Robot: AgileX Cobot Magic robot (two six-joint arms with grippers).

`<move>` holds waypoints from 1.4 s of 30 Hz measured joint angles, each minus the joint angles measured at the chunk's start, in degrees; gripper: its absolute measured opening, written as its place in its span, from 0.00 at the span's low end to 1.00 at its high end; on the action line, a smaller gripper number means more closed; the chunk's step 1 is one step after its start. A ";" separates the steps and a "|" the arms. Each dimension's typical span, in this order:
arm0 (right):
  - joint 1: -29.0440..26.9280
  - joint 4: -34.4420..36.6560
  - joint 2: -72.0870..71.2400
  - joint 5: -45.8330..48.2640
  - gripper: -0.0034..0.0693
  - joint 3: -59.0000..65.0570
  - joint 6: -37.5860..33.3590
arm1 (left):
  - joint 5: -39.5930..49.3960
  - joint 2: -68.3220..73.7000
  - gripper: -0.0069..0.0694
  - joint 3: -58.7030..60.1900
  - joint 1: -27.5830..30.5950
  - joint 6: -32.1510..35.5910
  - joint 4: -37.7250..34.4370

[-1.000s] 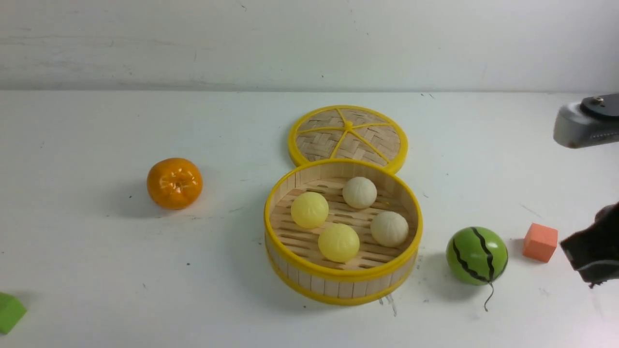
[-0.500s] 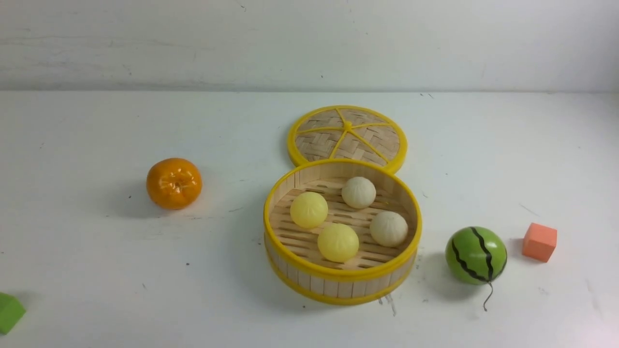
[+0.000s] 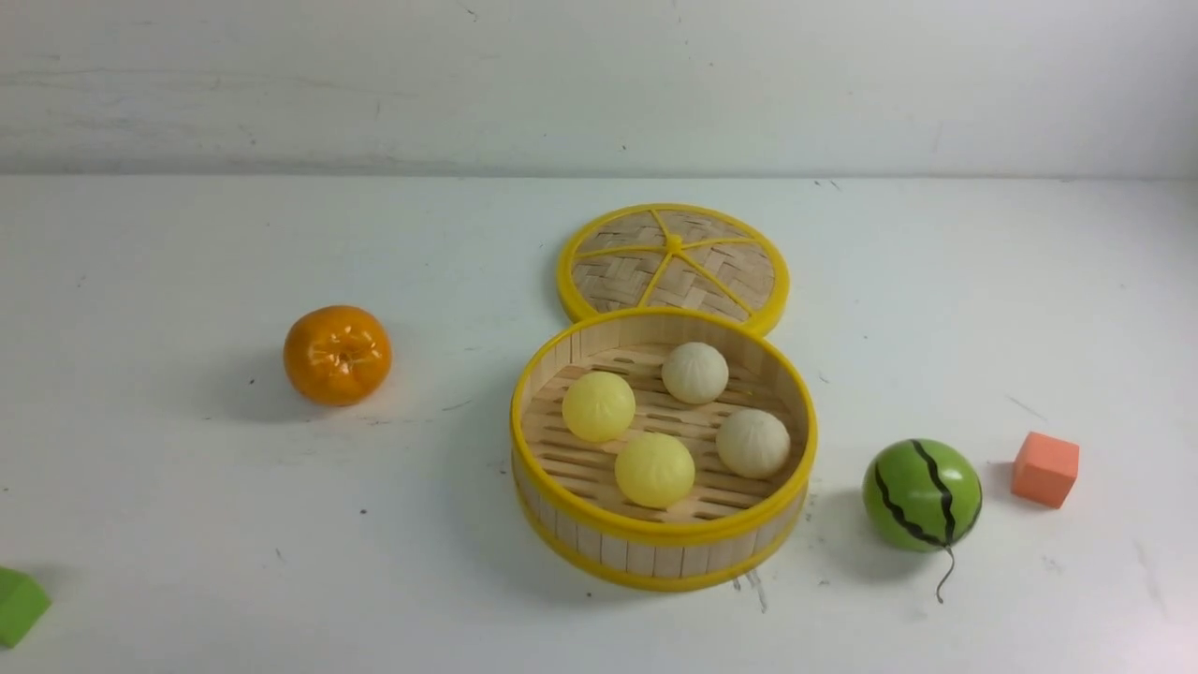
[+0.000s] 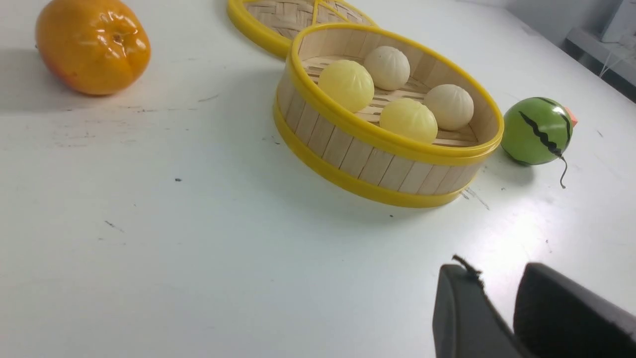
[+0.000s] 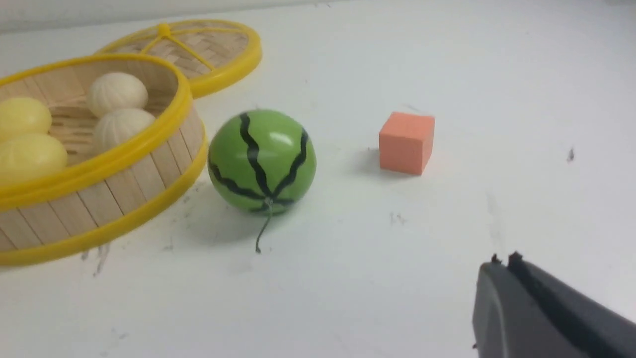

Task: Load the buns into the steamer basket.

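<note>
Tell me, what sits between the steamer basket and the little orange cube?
The watermelon ball, seen in the front view, sits between the steamer basket and the orange cube.

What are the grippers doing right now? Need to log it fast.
Left gripper: open, holding nothing.
Right gripper: closed, holding nothing.

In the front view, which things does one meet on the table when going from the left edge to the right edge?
green block → orange tangerine → steamer basket holding the four buns → watermelon ball → orange cube
</note>
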 joint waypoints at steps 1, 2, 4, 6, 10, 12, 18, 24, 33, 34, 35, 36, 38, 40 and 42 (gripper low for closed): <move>0.00 0.00 0.00 0.56 0.04 -0.06 0.00 | 0.00 0.00 0.30 0.00 0.00 0.00 0.00; 0.00 0.00 0.00 0.84 0.04 -0.12 0.00 | 0.00 0.00 0.30 0.00 0.00 0.00 0.00; 0.00 0.00 0.00 1.17 0.04 -0.22 0.00 | 0.00 0.00 0.30 0.00 0.00 0.00 0.00; 0.00 0.00 -0.05 1.29 0.04 -0.22 0.00 | 0.00 0.00 0.30 0.00 0.00 0.00 0.00; 0.00 0.84 -0.05 1.42 0.04 -0.22 0.00 | 0.00 0.00 0.30 0.00 0.00 0.00 0.00; 0.00 1.58 -0.05 1.42 0.04 -0.22 0.00 | 0.00 0.00 0.30 0.00 0.00 0.00 0.00; 0.00 1.81 -0.05 1.42 0.05 -0.22 0.00 | 0.00 0.00 0.30 0.00 0.00 0.00 0.00; 0.00 1.81 -0.05 1.47 0.05 -0.26 0.00 | 0.00 0.00 0.30 0.00 0.00 0.00 0.00; 0.00 1.81 -0.05 1.47 0.05 -0.26 0.00 | -0.45 -0.08 0.30 0.09 0.00 0.00 0.39; 0.00 1.81 -0.05 1.47 0.06 -0.26 0.00 | -1.61 -0.35 0.30 0.38 0.07 0.00 1.02; 0.00 1.81 -0.05 1.47 0.06 -0.26 0.00 | -2.73 -0.85 0.29 0.76 0.35 0.00 1.48; 0.00 1.81 -0.05 1.47 0.06 -0.26 0.00 | -5.03 -1.45 0.28 1.28 1.33 0.00 1.78; 0.00 1.81 -0.05 1.47 0.06 -0.26 0.00 | -8.30 -2.77 0.25 2.40 4.03 -0.94 2.04; 0.00 1.81 -0.05 1.47 0.07 -0.26 0.00 | -10.89 -4.34 0.21 3.58 8.45 -2.67 2.09; 0.00 1.81 -0.05 1.47 0.07 -0.26 0.00 | -11.66 -7.51 0.16 5.28 13.76 -4.73 2.09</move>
